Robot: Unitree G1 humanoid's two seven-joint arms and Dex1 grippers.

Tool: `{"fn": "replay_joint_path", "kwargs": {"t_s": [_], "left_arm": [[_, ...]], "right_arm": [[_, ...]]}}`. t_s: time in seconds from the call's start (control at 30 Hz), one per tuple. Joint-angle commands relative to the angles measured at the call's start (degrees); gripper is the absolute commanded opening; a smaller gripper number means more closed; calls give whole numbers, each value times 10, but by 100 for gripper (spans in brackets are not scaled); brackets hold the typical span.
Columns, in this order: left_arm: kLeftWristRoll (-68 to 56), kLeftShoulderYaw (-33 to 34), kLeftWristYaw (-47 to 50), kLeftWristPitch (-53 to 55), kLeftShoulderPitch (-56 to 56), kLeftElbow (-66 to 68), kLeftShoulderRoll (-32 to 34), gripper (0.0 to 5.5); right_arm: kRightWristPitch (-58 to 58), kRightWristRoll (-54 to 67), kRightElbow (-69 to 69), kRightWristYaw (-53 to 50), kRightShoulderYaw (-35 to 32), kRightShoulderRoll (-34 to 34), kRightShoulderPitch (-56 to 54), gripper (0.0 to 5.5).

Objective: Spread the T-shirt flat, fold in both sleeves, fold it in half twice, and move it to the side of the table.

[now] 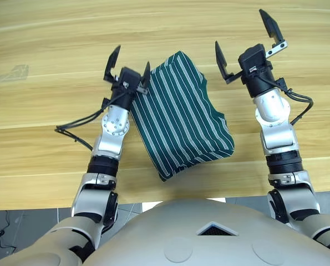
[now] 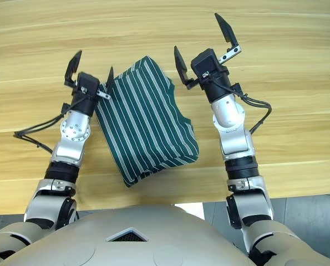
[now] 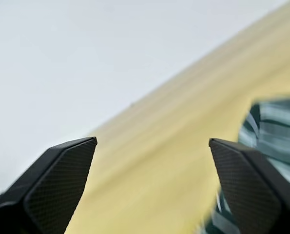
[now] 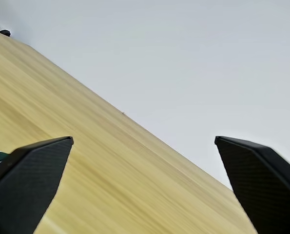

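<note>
A light wooden table (image 1: pixel 54 44) bears a folded green striped T-shirt (image 1: pixel 178 116).

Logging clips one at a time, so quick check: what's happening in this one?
A humanoid robot is working on a green striped T-shirt, which lies folded into a compact bundle on the wooden table. Both hands are open and hold nothing: the left hand sits right at the shirt's edge, and the right hand is apart from it on the other side.
</note>
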Motion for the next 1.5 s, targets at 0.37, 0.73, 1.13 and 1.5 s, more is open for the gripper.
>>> {"fn": "replay_joint_path", "kwargs": {"t_s": [0.37, 0.73, 1.13, 1.5], "left_arm": [[-109, 62, -40, 60, 32, -151, -14, 427], [-69, 46, -22, 55, 56, -153, -25, 427], [-43, 27, -20, 47, 55, -129, -34, 427], [-43, 48, -35, 36, 62, -164, 4, 427]], "right_arm": [[20, -134, 541, 77, 174, 99, -297, 540], [62, -172, 657, -19, 207, 55, -319, 540], [26, -148, 627, -46, 191, 55, -248, 540], [-59, 6, 112, -50, 3, -47, -152, 540]]}}
